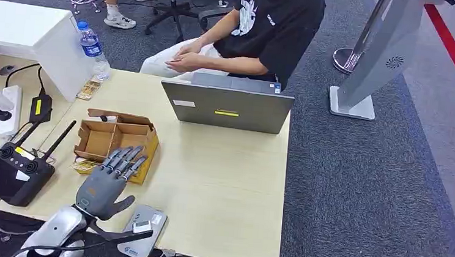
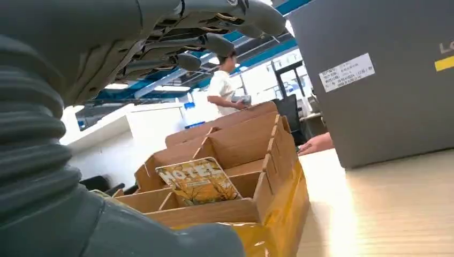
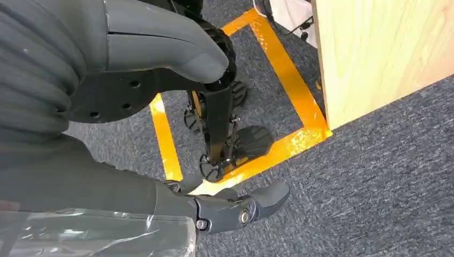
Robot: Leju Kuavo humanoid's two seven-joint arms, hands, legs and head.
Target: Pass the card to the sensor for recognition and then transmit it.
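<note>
A card printed "HOTEL" (image 2: 199, 181) leans upright in a near compartment of the open cardboard box (image 1: 114, 137), whose divided cells also appear in the left wrist view (image 2: 235, 155). My left hand (image 1: 111, 177) hovers just in front of that box, fingers stretched out and apart over its near edge, holding nothing; the left wrist view has its fingers (image 2: 203, 43) above the box. The grey card sensor (image 1: 144, 223) lies flat at the table's front edge, just right of my left wrist. My right hand (image 3: 134, 91) hangs beside the table over the carpet, fingers apart and empty.
A grey laptop (image 1: 227, 107) stands behind the box, with a seated person (image 1: 263, 27) beyond it. On the left are a black remote controller with antennas (image 1: 16, 173), a power strip (image 1: 9, 108) and a water bottle (image 1: 93, 47). Yellow floor tape (image 3: 289, 144) runs by the table's corner.
</note>
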